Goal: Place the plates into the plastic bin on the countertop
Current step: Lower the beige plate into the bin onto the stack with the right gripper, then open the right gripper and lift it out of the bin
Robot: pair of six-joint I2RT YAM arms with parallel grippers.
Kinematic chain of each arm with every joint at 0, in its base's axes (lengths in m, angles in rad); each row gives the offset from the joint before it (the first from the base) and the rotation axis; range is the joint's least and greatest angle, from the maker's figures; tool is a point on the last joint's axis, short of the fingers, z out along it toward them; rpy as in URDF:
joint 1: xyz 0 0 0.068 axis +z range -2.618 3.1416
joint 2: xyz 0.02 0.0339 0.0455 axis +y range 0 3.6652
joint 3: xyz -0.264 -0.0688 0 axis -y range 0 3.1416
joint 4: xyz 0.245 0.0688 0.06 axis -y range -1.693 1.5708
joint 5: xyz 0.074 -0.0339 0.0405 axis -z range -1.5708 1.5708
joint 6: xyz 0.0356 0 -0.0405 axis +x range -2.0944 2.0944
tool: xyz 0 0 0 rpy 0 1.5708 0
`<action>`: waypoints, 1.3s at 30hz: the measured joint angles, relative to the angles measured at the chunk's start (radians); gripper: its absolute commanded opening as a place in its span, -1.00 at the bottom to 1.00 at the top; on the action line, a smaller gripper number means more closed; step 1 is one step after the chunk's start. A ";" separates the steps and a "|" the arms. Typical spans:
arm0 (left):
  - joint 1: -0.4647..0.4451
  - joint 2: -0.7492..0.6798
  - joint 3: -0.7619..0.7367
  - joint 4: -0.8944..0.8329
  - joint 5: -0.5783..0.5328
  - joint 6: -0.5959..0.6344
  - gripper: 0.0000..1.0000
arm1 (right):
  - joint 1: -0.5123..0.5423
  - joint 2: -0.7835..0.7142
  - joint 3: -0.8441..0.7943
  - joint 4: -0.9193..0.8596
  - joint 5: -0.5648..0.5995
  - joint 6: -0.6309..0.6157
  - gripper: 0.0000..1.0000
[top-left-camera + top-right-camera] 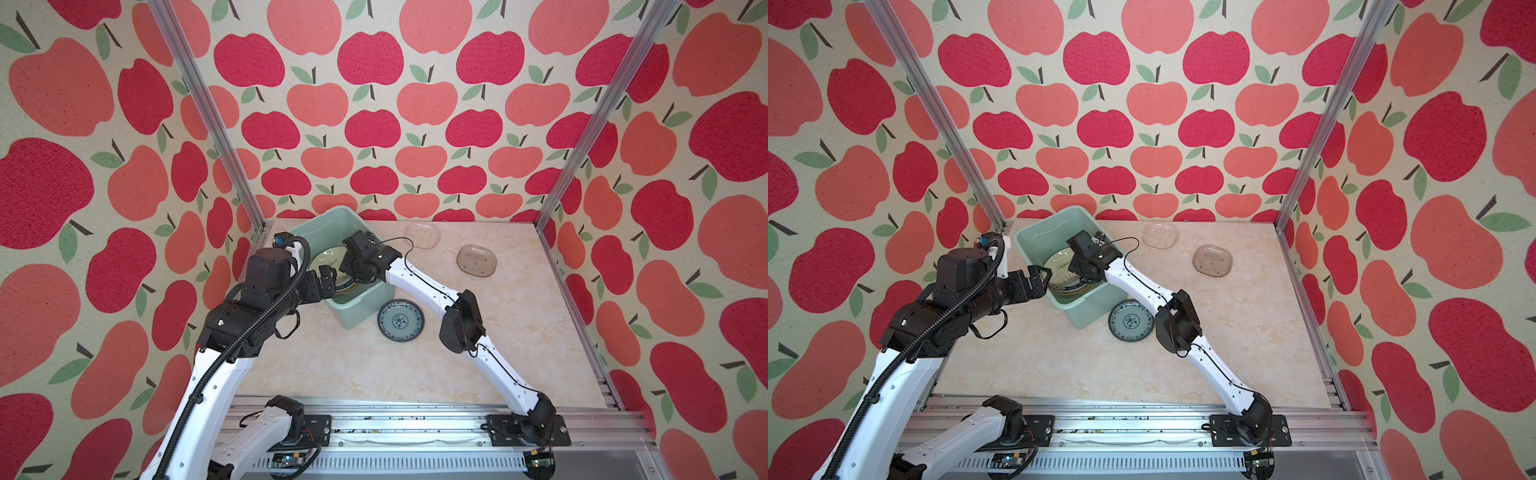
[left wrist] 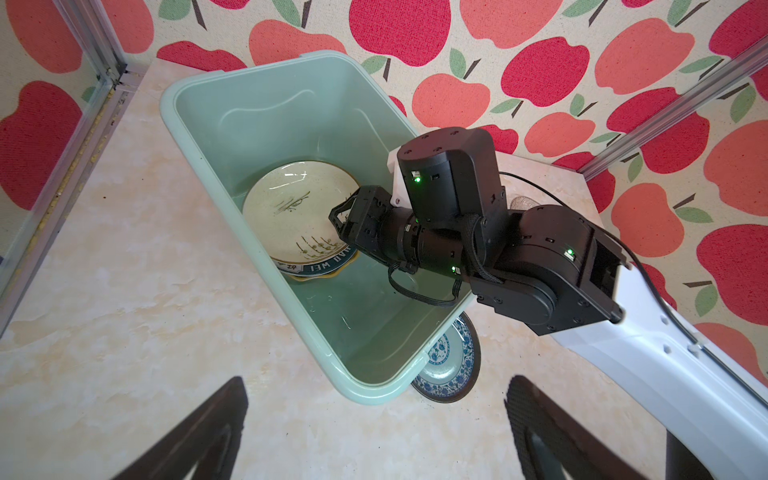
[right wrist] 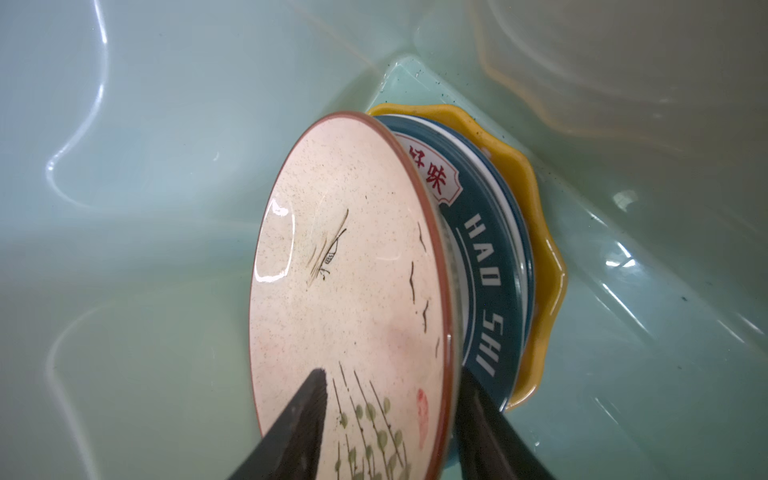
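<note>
Your right fingers (image 3: 291,424) straddle the rim of the cream plate (image 3: 345,270) deep inside the plastic bin (image 2: 199,137), apparently to seat it on the stack so it nests. Whether they pinch or stand slack, you cannot tell. Your left fingers (image 2: 199,432) gape empty near the bin's rim, likely keeping clear. The blue-rimmed plate (image 3: 482,266) beneath reads "HAO SHI", plus red Chinese characters. A blue-patterned plate (image 1: 401,321) and two glass dishes (image 1: 477,260) wait on the desk (image 1: 374,365).
</note>
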 measured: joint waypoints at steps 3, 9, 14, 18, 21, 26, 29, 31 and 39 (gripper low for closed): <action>0.002 0.001 0.000 0.000 0.003 -0.001 0.99 | -0.001 0.000 -0.014 -0.001 -0.015 0.004 0.20; 0.002 0.001 0.000 0.000 0.018 -0.008 0.99 | -0.005 0.000 -0.022 -0.004 -0.038 0.005 0.30; 0.003 0.001 0.000 0.000 0.019 -0.008 0.99 | -0.005 0.000 -0.030 -0.003 -0.047 0.003 0.55; 0.005 0.002 0.000 0.000 0.019 -0.008 0.99 | -0.006 0.000 -0.030 0.001 -0.059 -0.017 0.78; 0.006 0.008 0.002 0.000 0.023 -0.008 0.99 | -0.006 -0.003 -0.030 0.006 -0.071 -0.055 0.89; 0.018 0.025 0.020 -0.001 0.035 -0.026 0.99 | -0.003 -0.042 -0.030 0.006 -0.081 -0.158 0.98; 0.032 0.028 0.042 -0.002 0.062 -0.050 0.99 | 0.005 -0.092 -0.030 0.003 -0.081 -0.235 0.98; 0.043 0.031 0.062 -0.015 0.088 -0.077 0.99 | 0.014 -0.141 -0.030 -0.008 -0.081 -0.293 0.98; 0.078 0.046 0.104 -0.070 0.251 -0.195 0.99 | 0.042 -0.397 -0.145 -0.039 -0.102 -0.489 0.91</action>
